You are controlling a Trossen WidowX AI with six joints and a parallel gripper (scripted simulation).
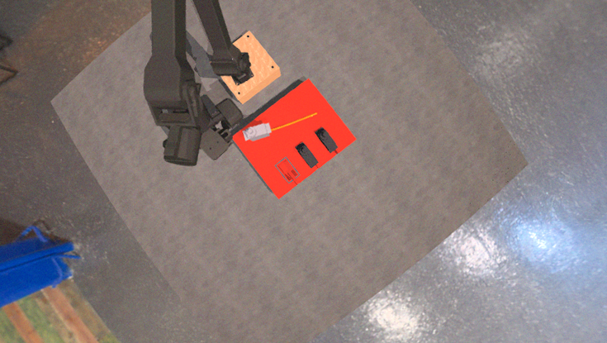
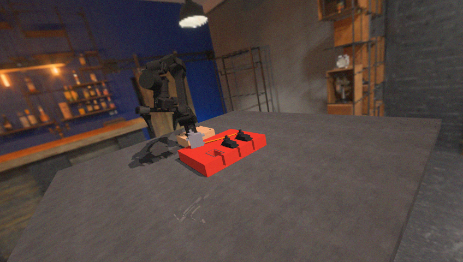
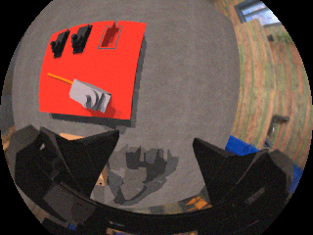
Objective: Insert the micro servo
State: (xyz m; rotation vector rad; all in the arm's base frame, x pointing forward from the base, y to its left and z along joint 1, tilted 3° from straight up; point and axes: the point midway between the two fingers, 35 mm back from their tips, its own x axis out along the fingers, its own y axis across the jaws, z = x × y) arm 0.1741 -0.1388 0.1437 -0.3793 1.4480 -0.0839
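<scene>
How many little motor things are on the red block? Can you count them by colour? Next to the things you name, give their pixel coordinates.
Black servos (image 1: 307, 154) (image 2: 229, 142) (image 3: 81, 39): 2
Grey servo (image 1: 256, 131) (image 2: 196, 140) (image 3: 90, 95): 1
Total on the red block (image 1: 268, 154) (image 2: 191, 161) (image 3: 88, 66): 3

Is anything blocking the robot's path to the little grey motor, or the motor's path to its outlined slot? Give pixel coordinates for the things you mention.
Nothing visible stands between the open end effector (image 3: 156, 137) and the grey motor (image 1: 256, 131) (image 2: 196, 139) (image 3: 88, 94), nor between it and the outlined slot (image 1: 287, 169) (image 2: 214, 153) (image 3: 110, 37).
</scene>
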